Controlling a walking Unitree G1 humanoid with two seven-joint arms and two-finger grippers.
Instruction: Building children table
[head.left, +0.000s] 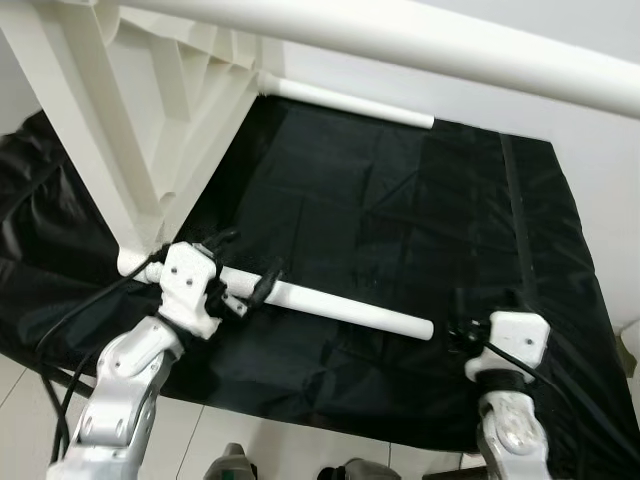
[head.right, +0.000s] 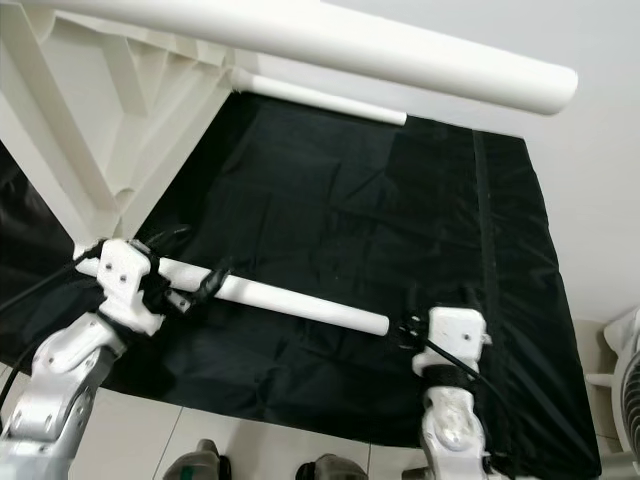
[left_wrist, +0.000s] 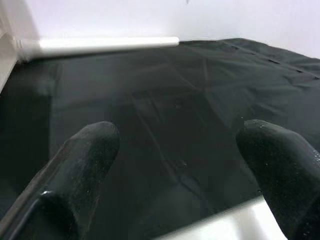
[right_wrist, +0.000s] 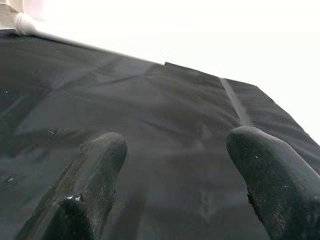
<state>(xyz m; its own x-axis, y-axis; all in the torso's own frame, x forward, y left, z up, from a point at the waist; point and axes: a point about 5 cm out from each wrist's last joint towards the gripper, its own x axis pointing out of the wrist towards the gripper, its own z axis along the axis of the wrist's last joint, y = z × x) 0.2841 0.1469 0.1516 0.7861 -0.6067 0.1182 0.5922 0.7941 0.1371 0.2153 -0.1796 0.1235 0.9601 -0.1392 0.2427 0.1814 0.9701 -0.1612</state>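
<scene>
White plastic, the table (head.left: 150, 130) lies tipped on its side on a black sheet (head.left: 400, 210), its ribbed underside showing and round legs (head.left: 330, 305) sticking out over the sheet. The left gripper (head.left: 250, 295) sits at the near leg with fingers (left_wrist: 85, 155) spread wide, reaching over it rather than clamping. The right gripper (head.left: 465, 335) hovers near that leg's free end, fingers (right_wrist: 95, 170) wide apart and empty.

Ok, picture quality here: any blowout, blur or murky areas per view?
Right wrist view: wall blown out white, fingers softly blurred. Left wrist view: fingers out of focus, black sheet dim. Eye views: sharp, table leg bright but readable.
</scene>
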